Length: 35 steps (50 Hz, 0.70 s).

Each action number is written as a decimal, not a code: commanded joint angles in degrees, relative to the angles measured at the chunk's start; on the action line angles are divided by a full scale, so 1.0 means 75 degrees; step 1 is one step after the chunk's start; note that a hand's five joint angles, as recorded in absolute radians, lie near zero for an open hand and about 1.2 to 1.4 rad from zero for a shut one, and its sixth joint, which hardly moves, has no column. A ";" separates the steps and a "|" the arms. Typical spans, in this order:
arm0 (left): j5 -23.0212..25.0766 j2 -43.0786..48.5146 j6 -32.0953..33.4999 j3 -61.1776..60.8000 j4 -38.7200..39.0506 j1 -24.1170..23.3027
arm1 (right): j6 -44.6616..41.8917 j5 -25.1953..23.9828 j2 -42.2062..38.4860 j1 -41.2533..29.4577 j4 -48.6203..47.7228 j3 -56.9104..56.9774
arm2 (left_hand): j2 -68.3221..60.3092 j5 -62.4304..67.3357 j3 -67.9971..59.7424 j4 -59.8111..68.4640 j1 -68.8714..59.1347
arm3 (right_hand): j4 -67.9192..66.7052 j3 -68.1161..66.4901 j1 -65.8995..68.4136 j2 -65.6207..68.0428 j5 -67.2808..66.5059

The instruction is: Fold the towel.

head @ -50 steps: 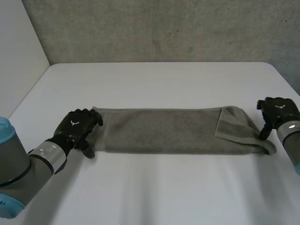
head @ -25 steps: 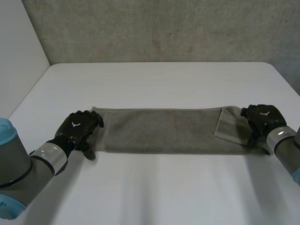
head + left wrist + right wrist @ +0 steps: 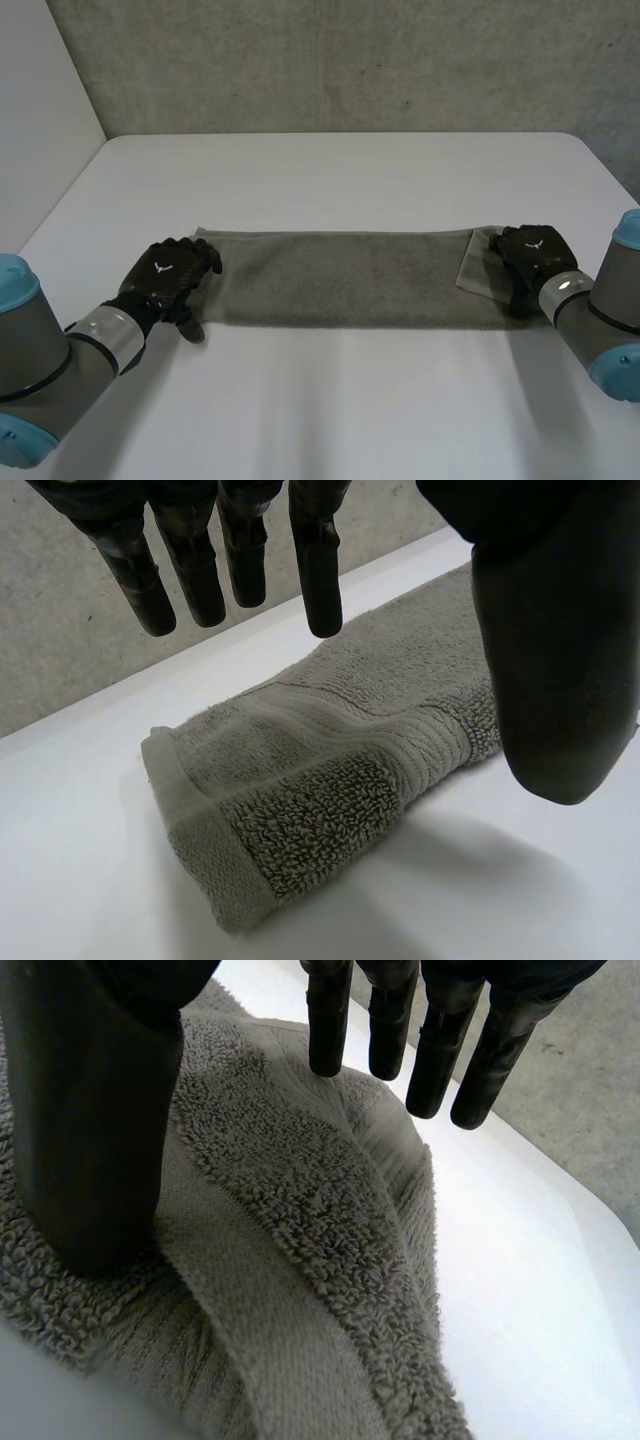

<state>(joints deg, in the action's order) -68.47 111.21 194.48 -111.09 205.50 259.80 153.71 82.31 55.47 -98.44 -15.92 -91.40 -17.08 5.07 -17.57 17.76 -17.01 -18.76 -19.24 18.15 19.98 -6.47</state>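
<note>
Left hand (image 3: pixel 165 276) is released, fingers straight, at the towel's (image 3: pixel 340 280) left end. Right hand (image 3: pixel 530 258), released too, rests its thumb on the folded right end.

Left hand (image 3: pixel 168 280) is palm-down w/ fingers (image 3: pixel 320 570) straight, thumb spread wide. Right hand (image 3: pixel 530 262) same deal, fingers (image 3: pixel 330 1020) straight. Left arm (image 3: pixel 50 370) & right arm (image 3: pixel 600 335) angle inward.

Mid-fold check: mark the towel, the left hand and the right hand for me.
towel (image 3: pixel 340 280), head view, middle of its flat grey strip.
left hand (image 3: pixel 168 274), head view, back of the hand, at the towel's left end.
right hand (image 3: pixel 532 256), head view, back of the hand, over the turned-in flap.
</note>
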 commanded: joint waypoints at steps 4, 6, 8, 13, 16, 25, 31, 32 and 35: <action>0.0000 0.0054 0.0002 0.0011 -0.0001 0.0000 | 0.0012 0.0228 -0.0082 0.0012 -0.0303 0.0279 | 0.0376 -0.0109 0.0442 -0.0468 0.0368 | 0.0260 0.0323 -0.0178 -0.0423 -0.0046; 0.0000 0.0078 0.0002 0.0011 -0.0001 -0.0012 | 0.0013 0.0275 -0.0141 0.0024 -0.0315 0.0384 | 0.0376 -0.0109 0.0442 -0.0468 0.0368 | 0.0260 0.0323 -0.0178 -0.0423 -0.0046; 0.0000 0.0078 0.0002 0.0011 -0.0001 -0.0012 | 0.0013 0.0311 -0.0200 0.0024 -0.0315 0.0526 | 0.0376 -0.0109 0.0442 -0.0468 0.0368 | 0.0260 0.0323 -0.0178 -0.0423 -0.0046; 0.0000 0.0089 0.0002 0.0011 -0.0001 -0.0012 | 0.0001 0.0486 -0.0621 0.0036 -0.0257 0.1286 | 0.0376 -0.0109 0.0442 -0.0468 0.0368 | 0.0282 0.0345 -0.0201 -0.0445 -0.0024; -0.0012 0.0089 0.0002 -0.0001 -0.0001 -0.0012 | 0.0001 0.0871 -0.0890 0.0071 -0.0221 0.1731 | 0.0376 -0.0109 0.0442 -0.0468 0.0368 | 0.0305 0.0368 -0.0223 -0.0467 -0.0001; -0.0012 0.0078 0.0002 -0.0001 0.0011 0.0000 | -0.0011 0.2561 -0.1067 0.0247 -0.0221 0.2260 | 0.0399 -0.0132 0.0465 -0.0490 0.0390 | 0.0597 0.0660 -0.0515 -0.0759 0.0291; -0.0012 0.0078 0.0002 -0.0001 -0.0001 0.0000 | 0.0036 0.2701 -0.0857 0.0352 -0.0221 0.2272 | 0.0399 -0.0132 0.0465 -0.0490 0.0390 | 0.0686 0.0749 -0.0604 -0.0849 0.0380; -0.0012 0.0078 0.0002 -0.0001 -0.0001 0.0000 | 0.0048 0.2701 -0.0810 0.0364 -0.0221 0.2284 | 0.0399 -0.0132 0.0465 -0.0490 0.0390 | 0.0686 0.0749 -0.0605 -0.0849 0.0380; -0.0012 0.0078 0.0002 -0.0001 -0.0001 0.0000 | 0.0059 0.2701 -0.0751 0.0375 -0.0210 0.2307 | 0.0399 -0.0132 0.0465 -0.0490 0.0390 | 0.0686 0.0749 -0.0605 -0.0849 0.0380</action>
<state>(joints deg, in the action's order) -68.53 111.80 194.50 -111.10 205.52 259.81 153.92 102.90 48.54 -95.86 -17.58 -74.13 -17.05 5.07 -17.56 17.76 -17.01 -17.69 -17.86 17.37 19.07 -5.45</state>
